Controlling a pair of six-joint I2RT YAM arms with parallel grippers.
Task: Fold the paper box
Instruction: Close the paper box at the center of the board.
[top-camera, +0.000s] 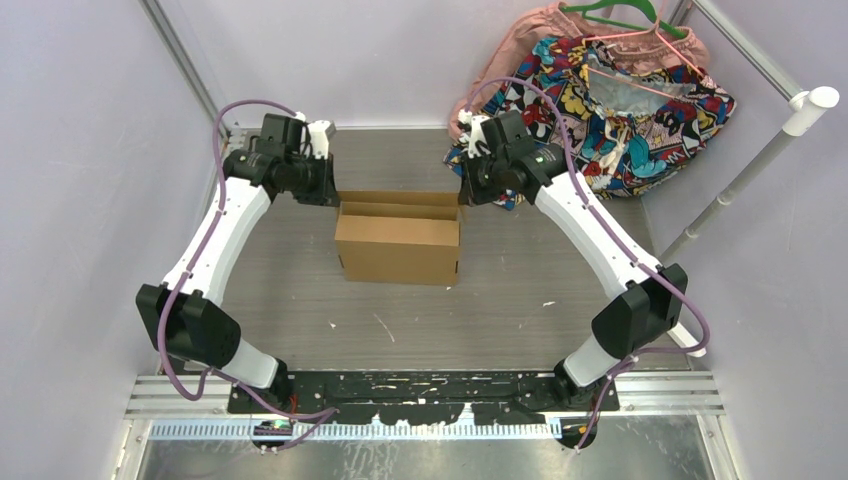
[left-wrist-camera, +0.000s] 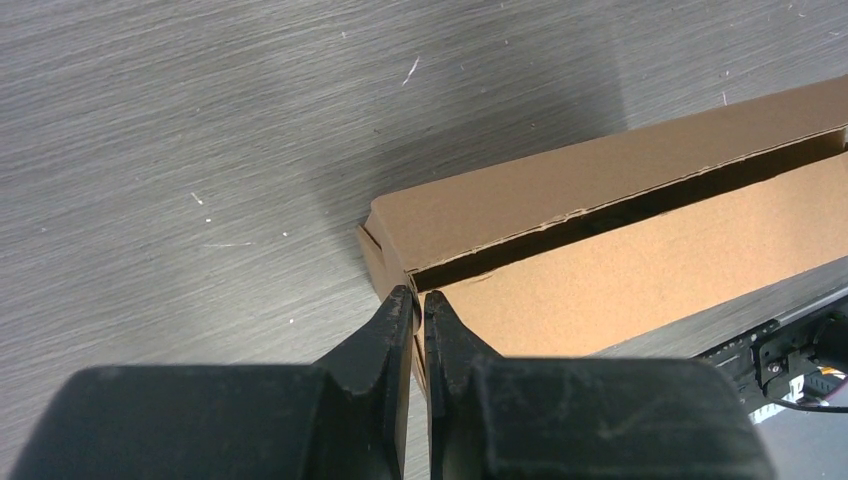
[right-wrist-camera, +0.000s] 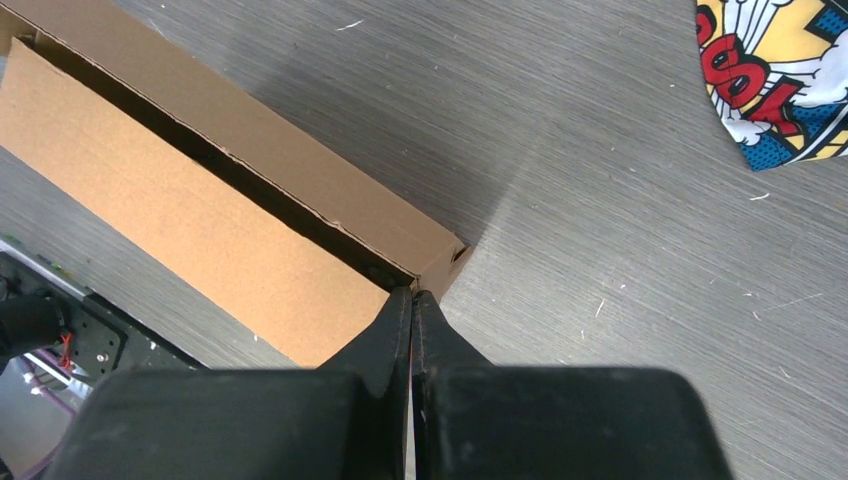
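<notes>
Folding judged well advanced: the paper box is found erected at the middle of the counter, with a tool at each far corner.

At the left, the left tool is set on the box's far left corner. Its fingers are drawn almost together with a sliver of brown between them, and it is judged to be pinched on the thin edge of the end wall. Along the box's top a dark slot is seen between the rear wall and the front panel. At the right, the right tool is fully closed, its tips against the far right corner, with nothing seen between them. The board is judged light and stiff across its panels but easily crushed at scored edges. Hold is best taken on a free flap edge near a corner. A comic-print cloth is noted at the far right.
</notes>
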